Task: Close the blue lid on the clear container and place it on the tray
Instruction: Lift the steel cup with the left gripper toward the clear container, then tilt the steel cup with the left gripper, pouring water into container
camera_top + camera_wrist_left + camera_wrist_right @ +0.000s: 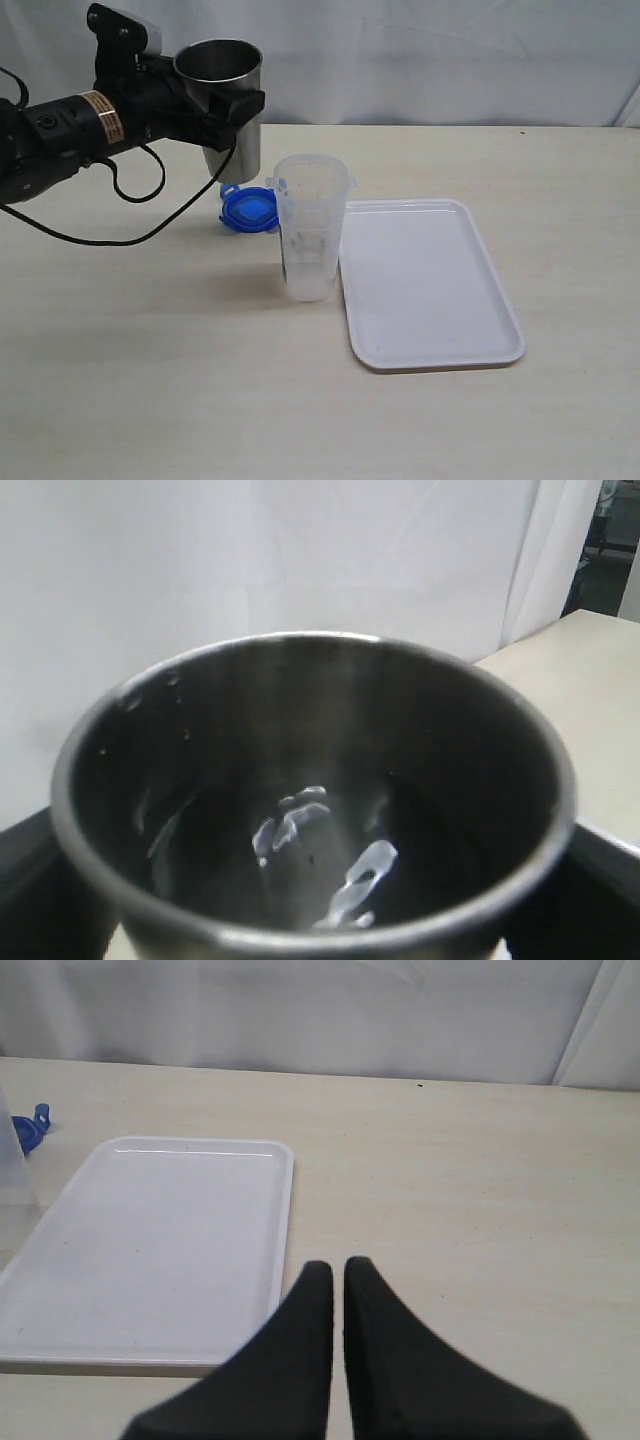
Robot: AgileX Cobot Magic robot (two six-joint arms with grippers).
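Note:
The clear container (311,238) stands upright and lidless on the table, just left of the white tray (430,285). The blue lid (248,208) lies tilted on the table behind and to the left of the container. My left gripper (222,110) is shut on a steel cup (222,95), holding it upright above the table left of the container. The cup's dark inside (310,810) fills the left wrist view and hides the fingers. My right gripper (338,1270) is shut with nothing in it, over bare table beside the tray (150,1250). A bit of the lid (33,1125) shows there.
A white curtain hangs behind the table. The left arm's black cable (130,215) loops down above the table at the left. The right arm is out of the exterior view.

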